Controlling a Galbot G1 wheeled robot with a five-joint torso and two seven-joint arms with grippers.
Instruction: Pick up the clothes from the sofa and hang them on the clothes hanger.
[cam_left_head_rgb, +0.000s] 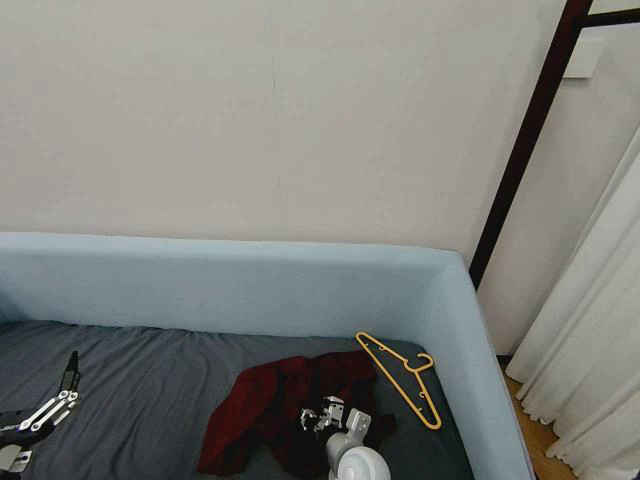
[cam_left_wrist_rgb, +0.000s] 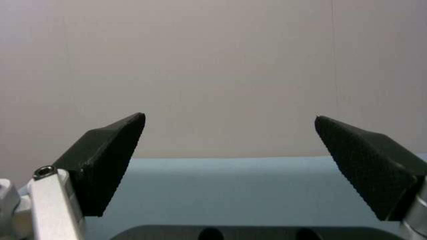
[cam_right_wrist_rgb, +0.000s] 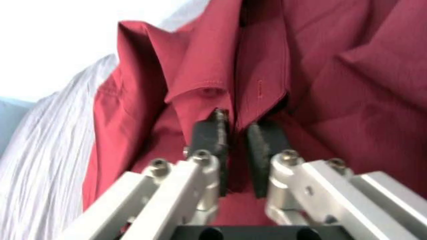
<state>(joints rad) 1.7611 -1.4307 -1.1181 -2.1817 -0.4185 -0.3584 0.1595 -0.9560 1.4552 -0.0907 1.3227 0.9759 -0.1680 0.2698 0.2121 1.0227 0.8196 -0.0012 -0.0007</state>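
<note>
A dark red shirt (cam_left_head_rgb: 262, 408) lies crumpled on the sofa's grey seat (cam_left_head_rgb: 140, 380). A yellow clothes hanger (cam_left_head_rgb: 400, 378) lies flat just right of it, near the sofa's right arm. My right gripper (cam_left_head_rgb: 318, 413) is down on the shirt. In the right wrist view its black pads (cam_right_wrist_rgb: 208, 145) are still a little apart, closing around a fold of the red shirt (cam_right_wrist_rgb: 320, 90) near the collar, so the right gripper (cam_right_wrist_rgb: 235, 131) is still closing on it. My left gripper (cam_left_head_rgb: 62, 385) hovers over the seat at the far left; the left gripper (cam_left_wrist_rgb: 230, 117) stands wide open and holds nothing.
The light blue sofa back (cam_left_head_rgb: 240, 285) runs along a plain wall, with the sofa's right arm (cam_left_head_rgb: 470, 350) beside the hanger. A dark rack post (cam_left_head_rgb: 525, 140) rises at the right, and white curtains (cam_left_head_rgb: 590, 340) hang beyond it.
</note>
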